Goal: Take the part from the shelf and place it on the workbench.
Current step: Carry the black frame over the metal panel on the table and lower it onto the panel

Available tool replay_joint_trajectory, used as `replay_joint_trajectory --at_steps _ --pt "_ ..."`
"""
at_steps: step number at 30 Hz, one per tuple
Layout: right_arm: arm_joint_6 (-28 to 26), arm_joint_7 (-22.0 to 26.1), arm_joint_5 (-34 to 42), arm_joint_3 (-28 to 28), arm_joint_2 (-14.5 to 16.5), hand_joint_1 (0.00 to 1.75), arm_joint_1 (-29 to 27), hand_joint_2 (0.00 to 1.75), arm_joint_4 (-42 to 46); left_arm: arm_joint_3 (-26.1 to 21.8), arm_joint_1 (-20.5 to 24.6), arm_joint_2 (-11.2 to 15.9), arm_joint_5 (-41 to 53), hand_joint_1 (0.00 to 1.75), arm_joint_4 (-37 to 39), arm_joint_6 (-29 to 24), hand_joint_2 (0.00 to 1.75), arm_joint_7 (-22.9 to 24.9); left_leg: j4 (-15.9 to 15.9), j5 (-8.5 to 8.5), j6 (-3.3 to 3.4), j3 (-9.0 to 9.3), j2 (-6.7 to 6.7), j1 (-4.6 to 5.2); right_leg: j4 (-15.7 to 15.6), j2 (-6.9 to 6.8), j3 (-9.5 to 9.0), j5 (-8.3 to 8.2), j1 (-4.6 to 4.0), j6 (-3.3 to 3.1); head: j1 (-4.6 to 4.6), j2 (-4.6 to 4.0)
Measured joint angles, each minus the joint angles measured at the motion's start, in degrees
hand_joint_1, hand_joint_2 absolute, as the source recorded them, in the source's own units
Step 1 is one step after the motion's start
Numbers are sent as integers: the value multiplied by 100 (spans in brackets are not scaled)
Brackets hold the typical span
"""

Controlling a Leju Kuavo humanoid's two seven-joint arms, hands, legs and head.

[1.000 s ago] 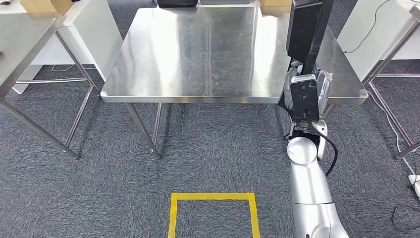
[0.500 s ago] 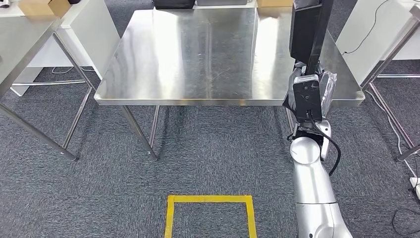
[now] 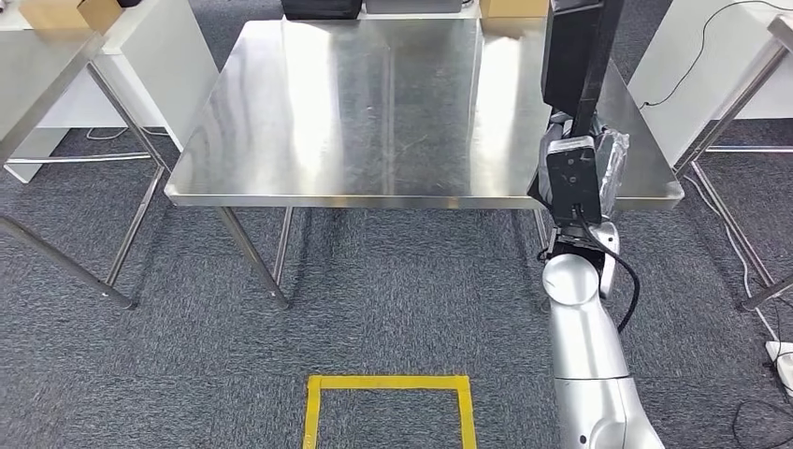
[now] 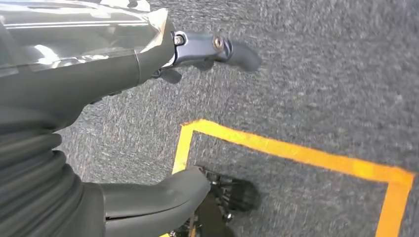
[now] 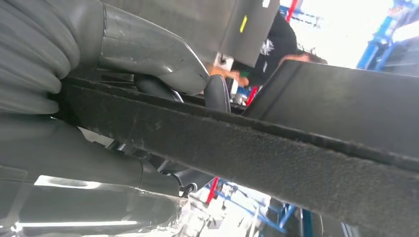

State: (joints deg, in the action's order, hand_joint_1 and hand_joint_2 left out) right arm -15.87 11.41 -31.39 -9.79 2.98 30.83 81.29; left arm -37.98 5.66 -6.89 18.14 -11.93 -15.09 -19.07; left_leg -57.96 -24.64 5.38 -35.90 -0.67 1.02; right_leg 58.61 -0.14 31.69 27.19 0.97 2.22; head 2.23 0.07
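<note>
Fingers of the right hand (image 5: 123, 98) pinch the flat black part (image 3: 575, 56), held upright above the shiny worktop (image 3: 374, 112). Left hand (image 4: 99, 123) holds nothing, fingers spread.

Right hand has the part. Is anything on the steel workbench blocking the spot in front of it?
Nothing visible does. The right hand holds the dark flat part upright over the workbench's right side, and the steel top beside it is bare. A dark item and a cardboard box sit at the far edge, away from the part.
</note>
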Motion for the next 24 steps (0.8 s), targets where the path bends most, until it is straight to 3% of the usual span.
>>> replay_joint_trajectory --at_steps 2,3,5,7,8,9,11,12,13,14,16,18,19,22,24 --pt "-1 -5 -14 0 -2 175 11 175 0 17 0 3 7 0 -1 7 175 -3 161 19 -2 179 39 -19 105 -12 -21 -1 3 68 3 0" --pt "0 -5 -21 -1 -5 175 29 175 -1 21 2 3 10 0 -1 11 175 -5 199 22 -9 260 54 -37 234 -8 31 76 8 58 -10 0" --pt "-1 -3 -30 -4 -15 175 54 175 -3 25 15 -5 12 0 -1 21 175 -9 219 5 -29 347 82 -49 785 8 352 312 13 38 -44 0" --pt "-3 -4 -30 -7 -27 175 23 175 -7 27 10 -23 12 0 1 31 175 -9 209 -54 -56 393 119 -46 1331 11 763 481 17 82 -56 0" --pt "-4 -5 -30 -7 -33 175 -4 175 -9 27 -2 -31 13 0 1 33 175 -9 204 -95 -74 433 138 -48 1370 11 868 474 22 128 -57 0" --pt "-7 -7 -30 -7 -39 175 -24 175 -10 27 -14 -37 15 0 2 34 175 -9 195 -145 -96 485 158 -53 1204 10 874 383 29 180 -60 0" --pt "-9 -7 -30 -6 -59 175 -43 175 -12 27 -32 -42 19 0 2 34 175 -10 166 -268 -151 588 184 -62 509 2 680 -31 49 286 -65 0" --pt "-10 -7 -30 -7 -70 175 -47 175 -15 27 -34 -42 20 0 3 33 175 -10 141 -334 -185 632 190 -60 201 -7 593 -202 47 279 -67 0" --pt "-11 -7 -30 -8 -79 175 -51 175 -19 27 -34 -40 20 0 3 33 175 -10 123 -389 -221 646 191 -56 19 -8 528 -331 32 227 -64 1" --pt "-11 -7 -30 -8 -84 175 -56 175 -23 27 -34 -39 20 0 4 33 175 -10 102 -431 -257 652 190 -51 -53 -7 504 -396 15 144 -55 1" --pt "-13 -8 -30 -3 -89 175 -57 175 -25 27 -33 -36 19 0 4 32 175 -11 56 -459 -297 641 184 -49 -57 15 470 -364 2 -19 -35 1" --pt "-13 -8 -31 -1 -94 175 -48 175 -26 29 -32 -36 19 0 4 32 175 -15 -269 -424 -343 453 158 -58 -75 22 401 -316 36 -113 -18 0" --pt "-9 -9 -34 -3 -92 175 -40 175 -33 30 -29 -36 19 0 4 32 175 -18 -580 -444 -379 249 139 -73 -83 22 351 -279 52 -147 -4 0" --pt "24 -35 -63 -7 -89 175 -16 175 -94 32 -41 -38 19 0 4 32 175 -21 -1488 -771 -482 -464 92 -127 -89 22 191 -129 51 -192 23 0" --pt "62 -75 -84 -7 -90 175 3 175 -183 32 -54 -39 19 0 5 32 175 -21 -1492 -796 -488 -684 83 -142 -90 25 37 -10 47 -186 31 0"
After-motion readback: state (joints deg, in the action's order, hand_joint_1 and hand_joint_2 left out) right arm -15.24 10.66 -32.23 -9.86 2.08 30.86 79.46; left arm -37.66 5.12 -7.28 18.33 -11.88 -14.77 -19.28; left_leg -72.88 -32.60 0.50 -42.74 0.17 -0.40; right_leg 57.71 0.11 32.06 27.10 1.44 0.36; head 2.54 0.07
